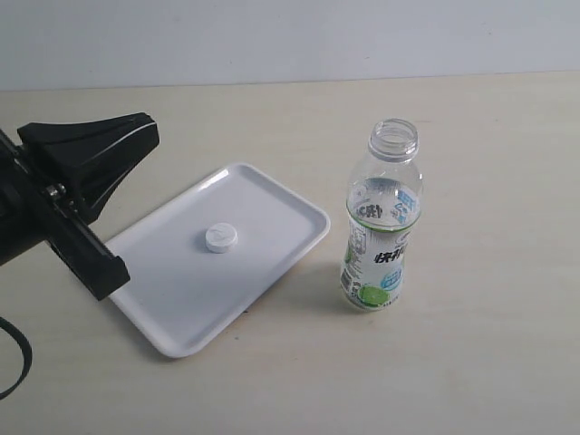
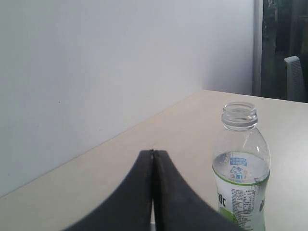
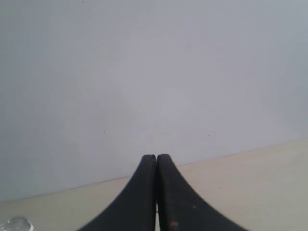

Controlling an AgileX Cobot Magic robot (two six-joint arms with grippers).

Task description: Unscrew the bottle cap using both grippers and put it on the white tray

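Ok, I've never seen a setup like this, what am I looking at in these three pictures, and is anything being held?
It is a robot with two arms, each ending in a pincer called a gripper. The wide picture comes from a camera off the arms, looking at the table. The other two come from cameras on the wrists, looking out along the left gripper and the right gripper; the dark wedges are their jaws. On the table lies a white tray with a small white bottle cap on it. Beside the tray, not touching it, a clear bottle stands upright with its neck open. Both grippers are shut and hold nothing.
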